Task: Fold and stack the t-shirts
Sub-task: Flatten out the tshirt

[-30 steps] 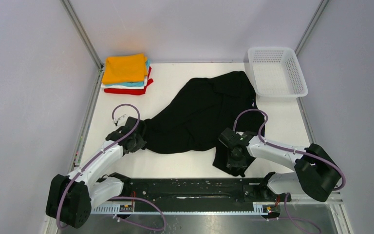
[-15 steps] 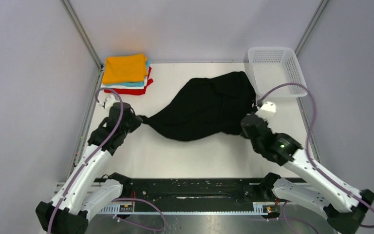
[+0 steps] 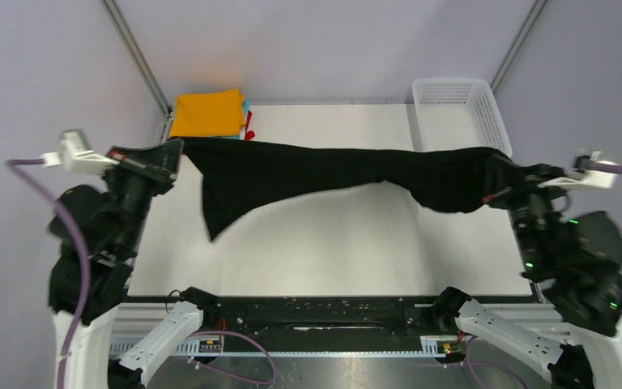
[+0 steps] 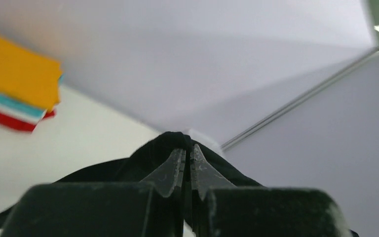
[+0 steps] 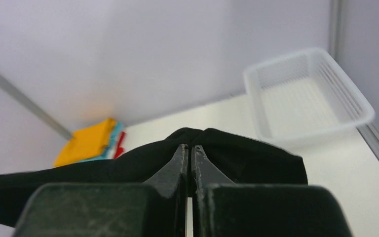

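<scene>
Pale lilac walls (image 3: 324,40) close in a white table (image 3: 332,243), with the white mesh basket (image 3: 457,117) at its far right corner. I hold the black t-shirt (image 3: 324,172) stretched in the air between my two grippers. My left gripper (image 3: 172,154) is clenched on one end, far to the left of the basket, and my right gripper (image 3: 498,193) is clamped on the other end, just in front of the basket. The cloth hangs above the table, with a loose flap drooping near the left end. The folded stack (image 3: 208,113), orange on top, lies well left of the basket, against the far wall. I judge this to be the spreading step. Next I should lower the shirt flat onto the table left of the basket, both grips equally taut, before folding. No brand, label or writing is readable anywhere.
</scene>
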Controlling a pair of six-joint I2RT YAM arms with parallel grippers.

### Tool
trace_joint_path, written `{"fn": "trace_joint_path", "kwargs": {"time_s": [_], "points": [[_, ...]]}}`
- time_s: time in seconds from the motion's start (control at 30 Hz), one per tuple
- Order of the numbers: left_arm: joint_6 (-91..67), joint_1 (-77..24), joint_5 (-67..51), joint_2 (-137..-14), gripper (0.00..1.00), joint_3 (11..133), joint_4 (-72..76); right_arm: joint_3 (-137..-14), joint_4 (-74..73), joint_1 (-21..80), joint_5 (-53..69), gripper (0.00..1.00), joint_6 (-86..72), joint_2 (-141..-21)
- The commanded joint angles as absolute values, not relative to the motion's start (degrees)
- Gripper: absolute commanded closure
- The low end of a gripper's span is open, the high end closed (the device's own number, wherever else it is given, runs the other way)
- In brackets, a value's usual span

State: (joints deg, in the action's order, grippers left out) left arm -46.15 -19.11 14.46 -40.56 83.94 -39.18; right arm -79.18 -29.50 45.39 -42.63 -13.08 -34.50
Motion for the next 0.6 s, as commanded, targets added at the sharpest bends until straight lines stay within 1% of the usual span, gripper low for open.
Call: {"fn": "trace_joint_path", "kwargs": {"time_s": [0.0,0.13,0.27,0.3,0.43,0.57], "points": [[-41.6,-18.8,9.2,-41.1,1.0,94.9,-39.8,-93.9,-29.0,45.5,-31.0,1.0,-5.2,-37.7],[-40.2,-18.8,7.2,-40.7,1.0,102.8,-41.1,-108.8,-35.1,45.6,-22.4,1.0,-3.0,-43.1],[-39.3,-18.8,7.2,-38.8,1.0,105.0,-41.1,-120.9,-40.4,45.5,-17.7,1.0,-1.7,-47.2],[-39.1,-18.8,7.1,-38.4,1.0,104.8,-41.2,-122.3,-41.1,45.6,-17.5,1.0,-1.5,-47.8],[-38.8,-18.8,7.0,-37.6,1.0,102.7,-41.2,-122.9,-41.4,45.6,-20.1,1.0,-0.3,-49.4],[-38.0,-18.8,8.8,-40.2,1.0,101.1,-41.2,-117.4,-37.5,45.5,-26.6,1.0,2.5,-50.0]]}}
